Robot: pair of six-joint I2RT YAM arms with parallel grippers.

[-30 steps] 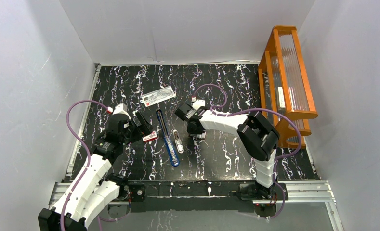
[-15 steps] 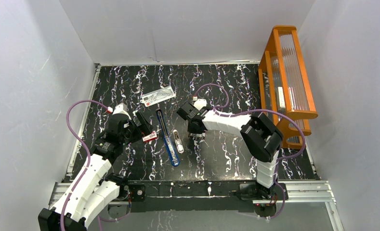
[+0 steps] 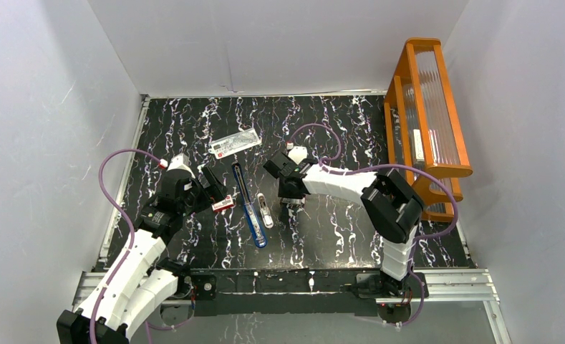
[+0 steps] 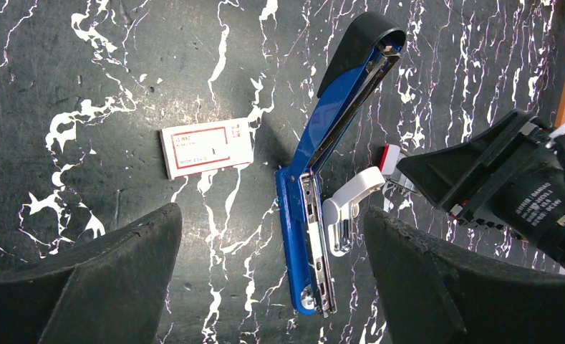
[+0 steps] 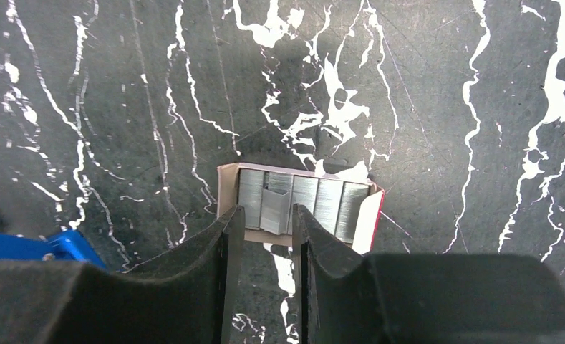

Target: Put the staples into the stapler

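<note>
The blue stapler lies hinged open on the black marbled table, silver rail up; it also shows in the left wrist view. The red-and-white box sleeve lies just left of it, also seen in the left wrist view. The box tray holds several staple strips. My right gripper stands over the tray's near edge, fingers partly open and still opening. My left gripper is open and empty, hovering above the sleeve and stapler.
A small white plastic and metal piece lies between stapler and tray. A flat clear packet lies farther back. An orange rack stands at the right edge. White walls surround the table.
The right arm's elbow has swung slightly right while its gripper stayed at the staple tray. The left arm has not moved.
</note>
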